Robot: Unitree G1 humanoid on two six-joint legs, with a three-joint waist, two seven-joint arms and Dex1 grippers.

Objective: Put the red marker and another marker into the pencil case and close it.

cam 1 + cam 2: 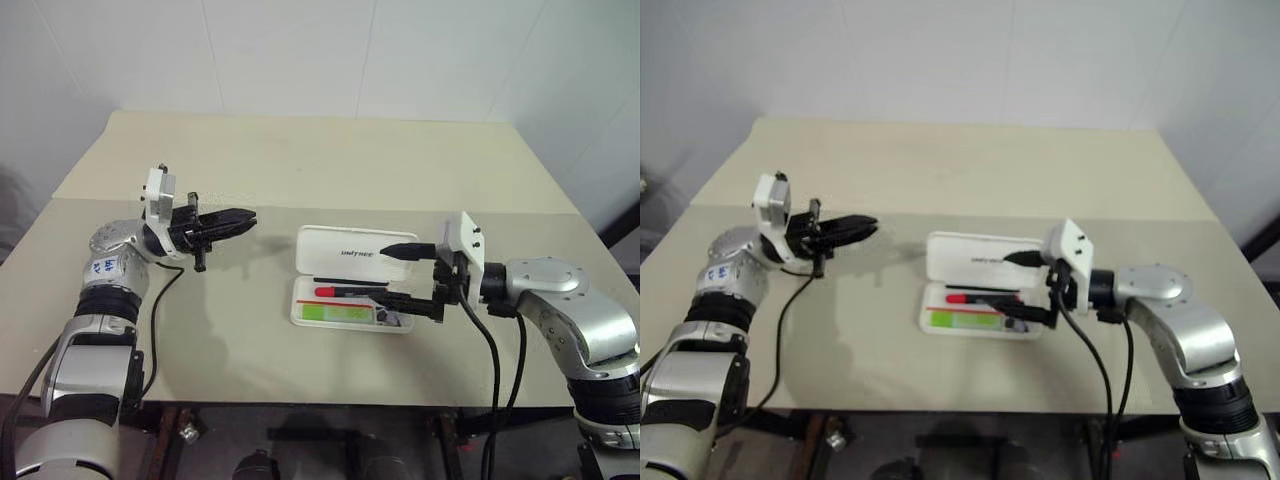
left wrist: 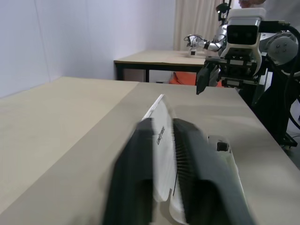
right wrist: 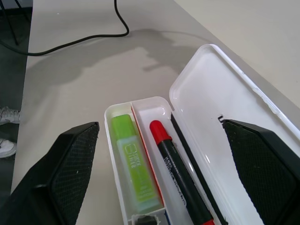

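Head views: the pencil case point(image 1: 352, 275) is lying open near the middle of the table point(image 1: 300, 160), lid tilted up and back, tray toward the near edge. Bare tabletop is surrounding it on all sides, widest toward the far edge. The right gripper point(image 1: 405, 274) is reaching in from the case's right end, its jaws spread wide, one finger over the lid, the other over the tray; nothing is sitting between them. The left gripper point(image 1: 232, 222) is hovering well to the left of the case, pointing level toward it, jaws slightly parted and empty.

Left wrist view: past the two slightly parted fingers point(image 2: 136, 187), the raised lid is showing edge-on with its dark lettering, and the right gripper is facing back from beyond the case.

Right wrist view: between the parted fingers point(image 3: 70, 164), the tray is showing its contents. The red marker point(image 3: 178, 176) is lying in the compartment nearer the lid; another marker point(image 3: 133, 166), lime green, is lying in the outer compartment, apart from it across a thin divider. A black cable point(image 3: 79, 40) is trailing over the table beyond.
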